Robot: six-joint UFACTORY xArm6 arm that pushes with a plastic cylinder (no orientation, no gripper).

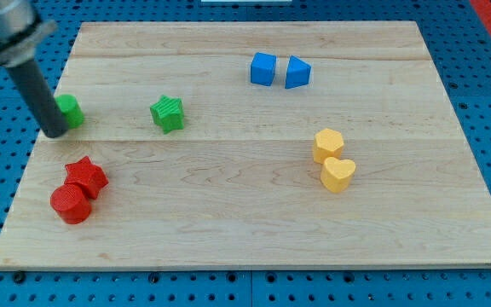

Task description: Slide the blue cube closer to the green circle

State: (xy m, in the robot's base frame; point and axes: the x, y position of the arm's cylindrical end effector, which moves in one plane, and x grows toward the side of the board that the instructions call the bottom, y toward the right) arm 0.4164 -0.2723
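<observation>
The blue cube (pixel 262 68) sits near the view's top, right of centre, with a blue wedge-shaped block (pixel 297 73) just to its right. The green circle (pixel 71 111) lies at the board's left edge, partly hidden by my rod. My tip (pixel 54 133) rests at the green circle's lower left side, touching or nearly touching it, far to the left of the blue cube.
A green star (pixel 168 113) lies right of the green circle. A red star (pixel 87 176) and a red cylinder (pixel 71 205) sit at the lower left. A yellow hexagon (pixel 327 145) and a yellow heart (pixel 338 174) sit at the right. The wooden board (pixel 245 230) lies on a blue pegboard.
</observation>
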